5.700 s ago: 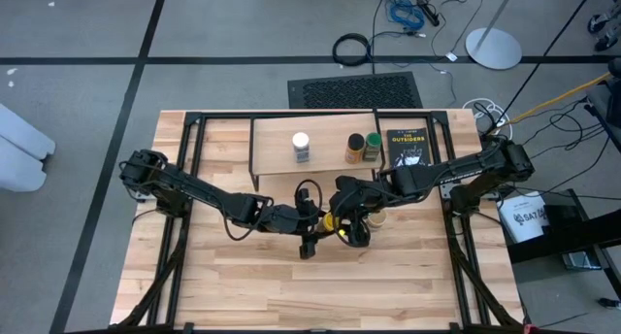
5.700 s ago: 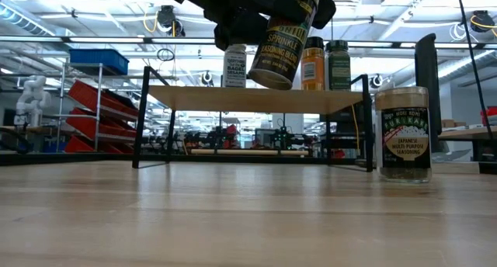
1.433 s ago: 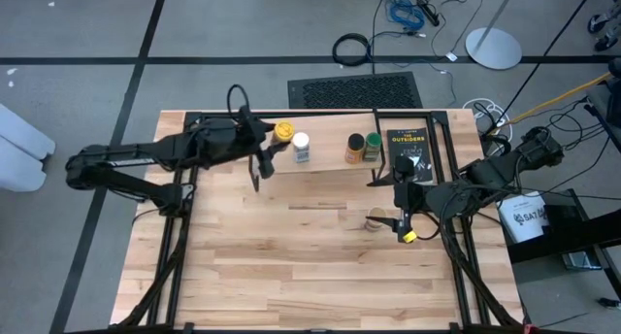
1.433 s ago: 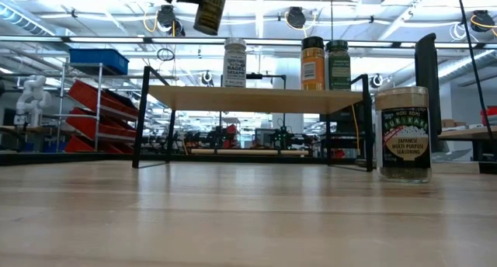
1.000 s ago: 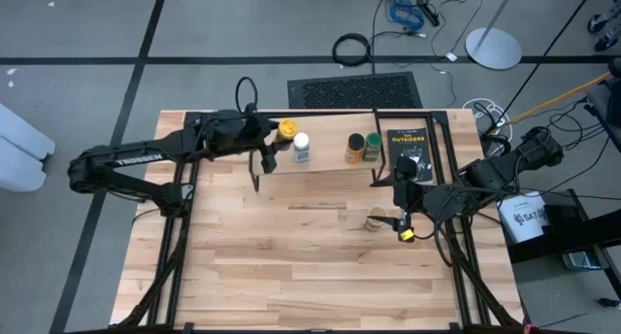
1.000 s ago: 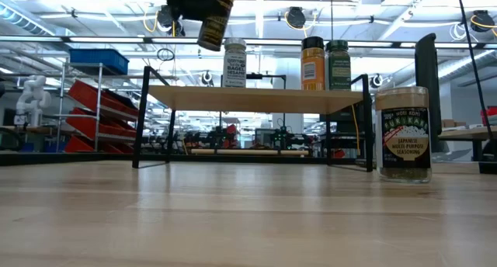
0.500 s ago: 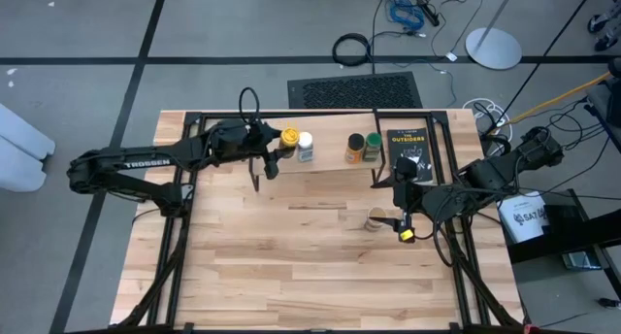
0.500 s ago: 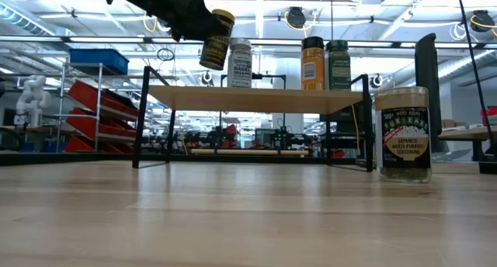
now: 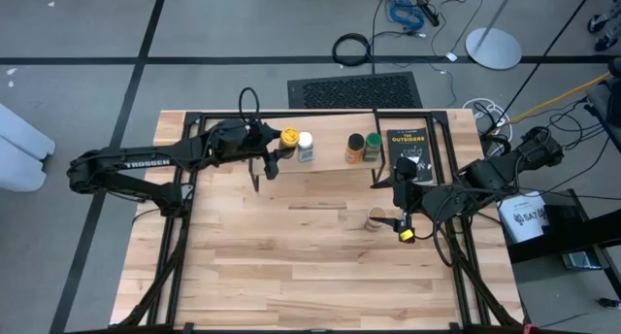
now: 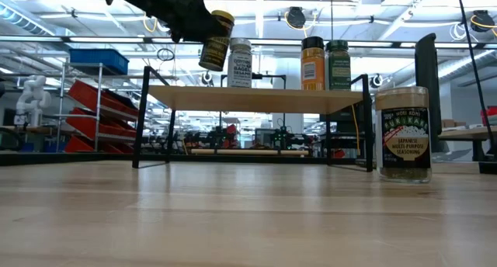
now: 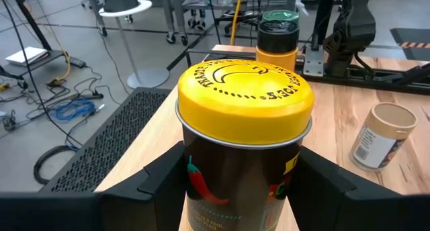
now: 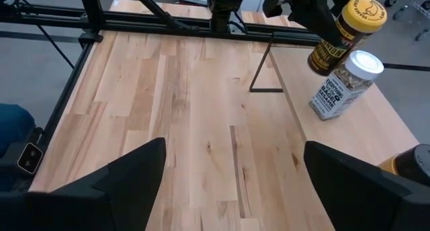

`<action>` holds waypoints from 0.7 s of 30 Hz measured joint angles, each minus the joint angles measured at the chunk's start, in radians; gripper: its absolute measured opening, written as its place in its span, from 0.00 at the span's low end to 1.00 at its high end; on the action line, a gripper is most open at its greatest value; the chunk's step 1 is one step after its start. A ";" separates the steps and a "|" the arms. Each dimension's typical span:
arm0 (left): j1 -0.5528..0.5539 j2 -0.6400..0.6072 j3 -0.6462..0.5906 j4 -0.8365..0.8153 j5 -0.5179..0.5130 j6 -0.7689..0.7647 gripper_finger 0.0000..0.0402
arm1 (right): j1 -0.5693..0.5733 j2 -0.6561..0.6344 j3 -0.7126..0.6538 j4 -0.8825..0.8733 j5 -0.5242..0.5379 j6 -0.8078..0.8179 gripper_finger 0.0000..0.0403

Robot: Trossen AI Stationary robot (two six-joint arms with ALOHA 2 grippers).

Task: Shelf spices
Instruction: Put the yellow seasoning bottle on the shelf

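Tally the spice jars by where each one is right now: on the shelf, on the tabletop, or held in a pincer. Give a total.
On the shelf: 3 (white-lid jar, dark-lid jar, green-lid jar)
On the tabletop: 1 (tan-lid jar)
Held in the left pincer: 1 (yellow-lid jar, tilted above the shelf)
Total: 5

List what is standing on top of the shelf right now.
Three jars stand on the shelf: white-lidded, dark-lidded orange and green-lidded. The left gripper holds the yellow-lidded jar tilted above the board, not set down. The tan-lidded jar stands on the table.
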 joint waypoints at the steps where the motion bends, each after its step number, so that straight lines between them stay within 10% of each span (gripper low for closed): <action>1: 0.000 0.000 0.000 0.000 0.000 0.000 0.53 | 0.000 0.000 0.000 0.000 0.000 0.000 0.85; 21: 0.061 -0.001 -0.163 0.233 0.073 -0.026 0.53 | 0.000 0.000 0.000 0.000 -0.006 0.011 0.85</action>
